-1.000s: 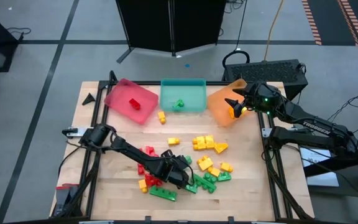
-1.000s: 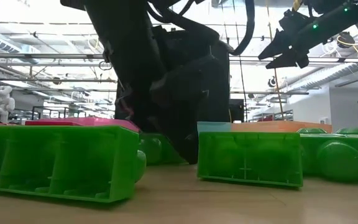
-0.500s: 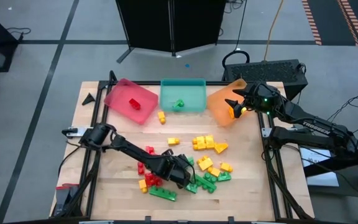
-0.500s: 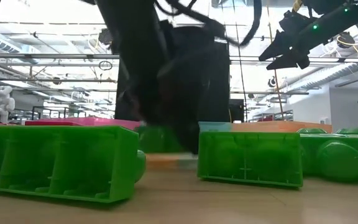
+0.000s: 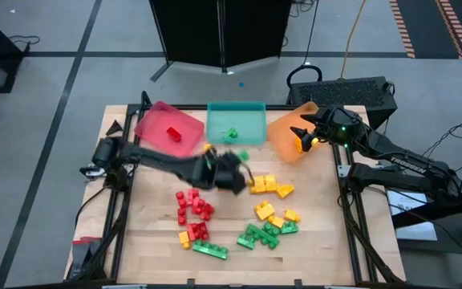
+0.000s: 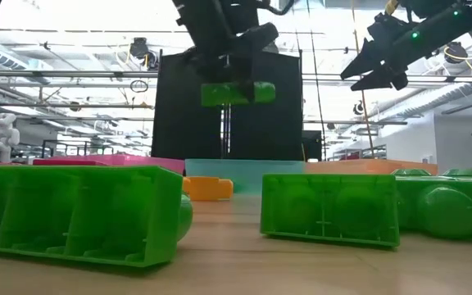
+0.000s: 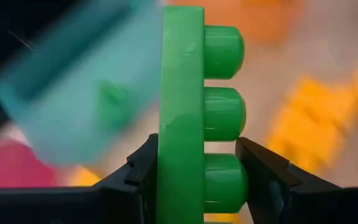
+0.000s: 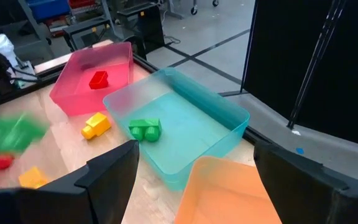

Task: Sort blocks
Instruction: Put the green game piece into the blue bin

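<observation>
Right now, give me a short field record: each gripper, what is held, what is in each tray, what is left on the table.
left gripper: shut on green block, lifted above the table near the teal tray
right gripper: open, empty, above the orange tray
red tray: one red block
teal tray: one green block
orange tray: contents cannot tell
table: red, yellow and green blocks loose in clusters; one yellow block in front of the teal tray

Grey floor (image 5: 38, 96) crossed by dark lines around a wooden table (image 5: 159, 257). Black panel (image 5: 219, 32) standing beyond the far edge. Pipes and bright ceiling lights (image 6: 64, 49) overhead. Small white figure (image 6: 2, 131) far left.
</observation>
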You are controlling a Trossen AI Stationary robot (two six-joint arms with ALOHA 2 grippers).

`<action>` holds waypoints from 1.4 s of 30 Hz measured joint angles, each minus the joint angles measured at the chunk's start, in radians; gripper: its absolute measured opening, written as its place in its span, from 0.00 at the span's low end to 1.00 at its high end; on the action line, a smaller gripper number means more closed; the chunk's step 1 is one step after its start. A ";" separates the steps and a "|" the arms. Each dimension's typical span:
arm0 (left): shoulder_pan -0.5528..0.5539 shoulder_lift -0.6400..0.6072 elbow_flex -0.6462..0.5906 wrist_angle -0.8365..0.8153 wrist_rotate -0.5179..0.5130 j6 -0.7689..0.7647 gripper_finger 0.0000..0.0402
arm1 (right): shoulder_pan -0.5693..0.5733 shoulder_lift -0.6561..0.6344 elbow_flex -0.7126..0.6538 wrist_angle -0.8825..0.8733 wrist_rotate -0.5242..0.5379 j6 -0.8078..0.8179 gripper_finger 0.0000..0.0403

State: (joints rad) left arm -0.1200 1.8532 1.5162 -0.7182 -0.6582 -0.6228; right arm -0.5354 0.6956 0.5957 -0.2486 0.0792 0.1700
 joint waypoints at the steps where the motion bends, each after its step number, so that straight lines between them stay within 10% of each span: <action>1: 0.034 -0.015 0.000 0.006 -0.011 0.025 0.42 | 0.000 0.000 0.000 -0.002 0.001 -0.004 0.78; 17: 0.526 -0.037 -0.112 0.288 0.259 0.167 0.42 | -0.001 0.000 0.000 -0.010 0.002 -0.032 0.78; 42: 0.581 -0.024 -0.335 0.523 0.314 0.026 0.42 | 0.000 0.000 0.000 -0.010 0.079 0.027 0.78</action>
State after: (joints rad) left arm 0.4614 1.8294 1.1816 -0.1956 -0.3447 -0.5968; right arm -0.5358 0.6956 0.5957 -0.2588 0.1581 0.1974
